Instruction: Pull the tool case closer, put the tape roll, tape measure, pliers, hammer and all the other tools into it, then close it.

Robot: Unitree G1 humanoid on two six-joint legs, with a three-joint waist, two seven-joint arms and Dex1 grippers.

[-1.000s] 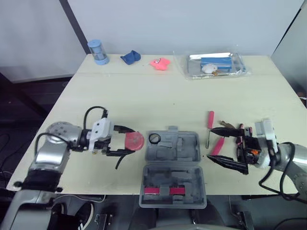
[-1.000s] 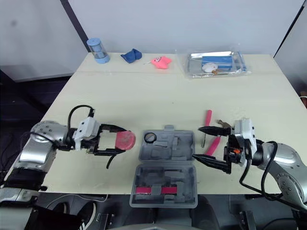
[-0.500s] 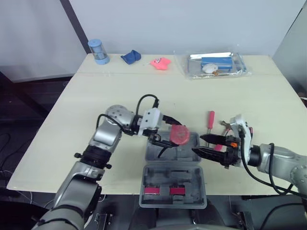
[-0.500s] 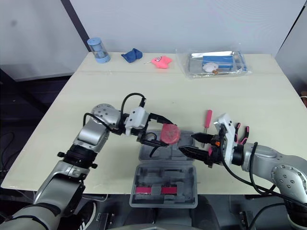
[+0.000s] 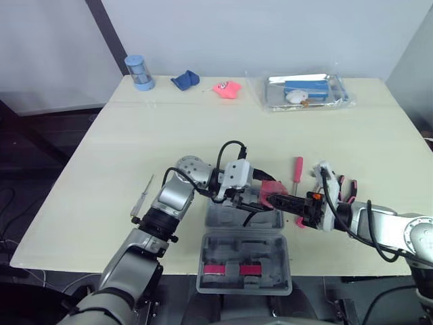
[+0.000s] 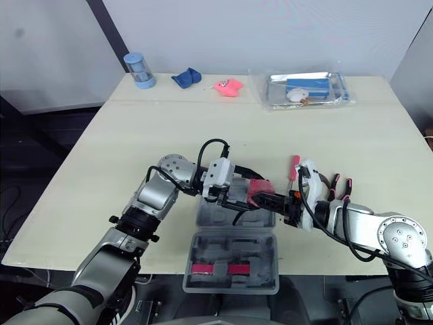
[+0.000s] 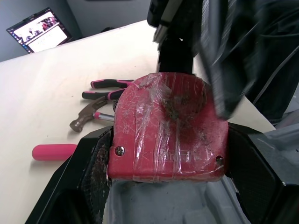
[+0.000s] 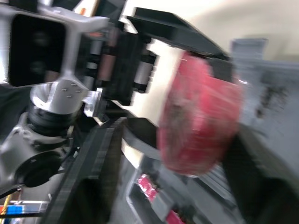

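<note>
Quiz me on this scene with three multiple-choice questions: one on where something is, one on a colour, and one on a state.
1. Where is the tape measure?
A) on the floor
B) held above the tool case
C) on a shelf

2. What colour is the handle of the screwdriver to the right of the case?
A) green
B) pink
C) yellow

3. The tool case is:
A) open
B) closed
C) upside down

Answers:
1. B, because the left gripper clamps it over the case.
2. B, because the handle shows pink against the table.
3. A, because its inner compartments are showing.
</note>
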